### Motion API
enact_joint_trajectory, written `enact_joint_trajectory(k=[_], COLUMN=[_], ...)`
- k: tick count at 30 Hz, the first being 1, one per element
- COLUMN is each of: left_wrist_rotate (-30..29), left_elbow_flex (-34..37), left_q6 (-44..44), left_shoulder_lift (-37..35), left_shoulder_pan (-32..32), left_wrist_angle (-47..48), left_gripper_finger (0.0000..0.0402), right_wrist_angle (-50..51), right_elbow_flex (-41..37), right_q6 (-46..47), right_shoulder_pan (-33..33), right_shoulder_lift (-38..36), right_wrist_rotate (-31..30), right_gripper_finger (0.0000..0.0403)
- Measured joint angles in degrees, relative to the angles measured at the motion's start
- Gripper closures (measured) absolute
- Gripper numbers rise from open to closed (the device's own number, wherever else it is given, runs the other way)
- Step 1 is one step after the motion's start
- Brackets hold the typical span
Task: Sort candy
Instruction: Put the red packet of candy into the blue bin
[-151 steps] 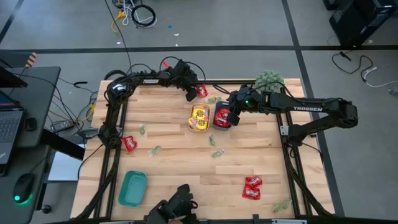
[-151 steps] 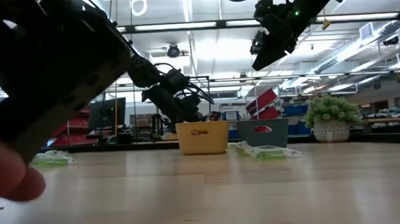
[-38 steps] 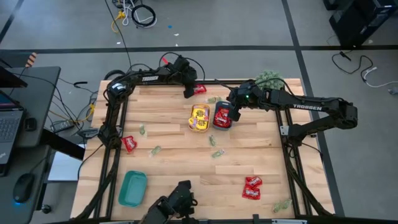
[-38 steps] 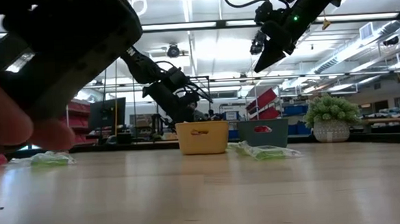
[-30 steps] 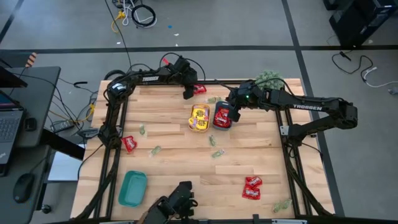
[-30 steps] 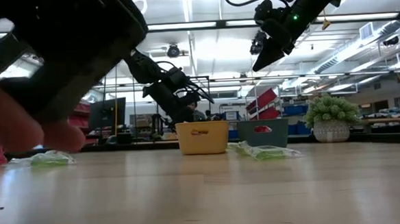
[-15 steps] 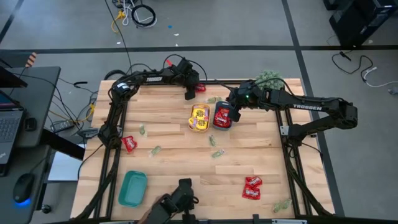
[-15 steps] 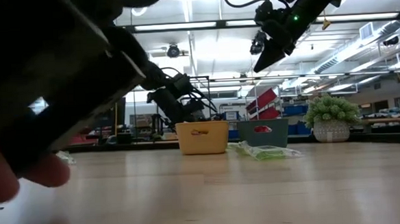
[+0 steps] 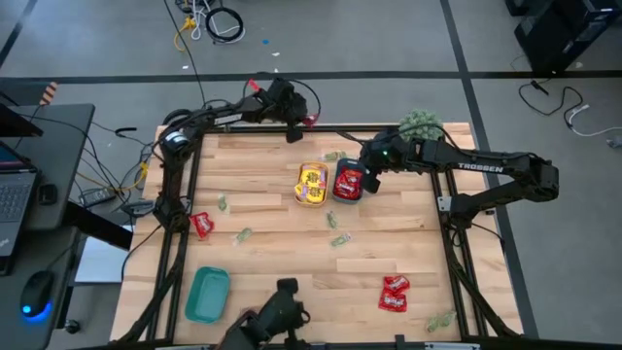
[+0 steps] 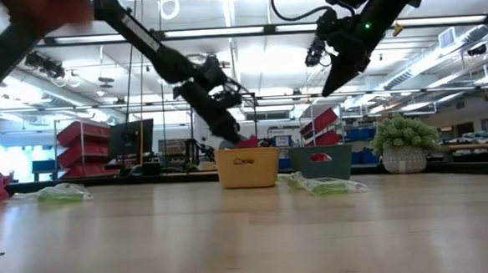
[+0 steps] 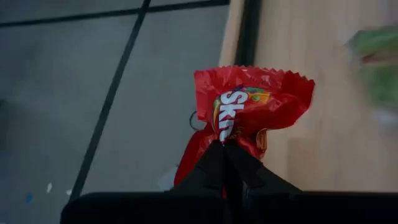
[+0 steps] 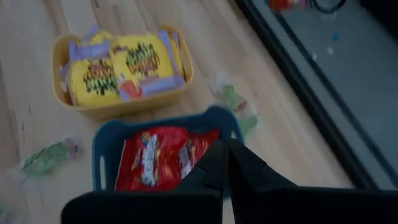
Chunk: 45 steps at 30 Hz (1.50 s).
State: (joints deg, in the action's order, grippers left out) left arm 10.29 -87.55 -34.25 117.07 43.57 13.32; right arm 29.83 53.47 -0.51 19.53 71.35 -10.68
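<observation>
I have the left gripper point(image 9: 292, 123) raised at the far edge of the table point(image 9: 282, 282), fingers clamped on one red packet point(image 11: 249, 112) that stands out past the fingertips, as the left wrist view shows. The blue tray point(image 9: 347, 184) that already holds red candy lies inward from that grip, toward the table's middle, with the yellow tray point(image 9: 311, 185) of yellow packets close beside it on the side nearer my left arm, so I judge the carry can go diagonally past the yellow tray's far right corner straight to the blue one. The right gripper point(image 9: 369, 180) hangs over the blue tray's far side, fingers together and empty, and sits much nearer that tray than the left does; it may crowd the drop. More red packets lie at the table's left edge point(image 9: 201, 225) and near the front right point(image 9: 394, 293), with pale green pieces point(image 9: 338, 239) scattered between. From above I cannot quite tell whether the held packet is over the table or just beyond its frame.
</observation>
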Motion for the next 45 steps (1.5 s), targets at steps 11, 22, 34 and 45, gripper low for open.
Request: enact_joint_trajectory(k=[11,22,34,45], left_wrist_rotate=[8.11,-1.04,-4.68,-9.36], left_elbow_flex=[0.09,0.0,0.02,0.02], left_q6=[-1.31,-1.32,-1.94,-2.83], left_shoulder_lift=[-4.81,-0.87,3.75,3.31], left_shoulder_pan=[-15.84,-26.45,-27.6,-28.3], left_wrist_angle=[3.49,-3.61,-1.71,-3.22], left_gripper_finger=[0.0401,0.0401,0.0393,0.0308], right_wrist_angle=[7.93,7.95,5.74,-0.58], right_elbow_flex=[-4.78,-12.54,-13.27,-13.27], right_q6=[11.19,21.84,22.58,20.55], right_shoulder_pan=[-4.36,-10.44,-13.24,-13.2], right_shoulder_lift=[-2.58,-14.37,-17.02,-12.49], right_wrist_rotate=[-6.45,-11.58,-13.9,-12.83], right_gripper_finger=[0.0402,0.0403,0.0402,0.0324])
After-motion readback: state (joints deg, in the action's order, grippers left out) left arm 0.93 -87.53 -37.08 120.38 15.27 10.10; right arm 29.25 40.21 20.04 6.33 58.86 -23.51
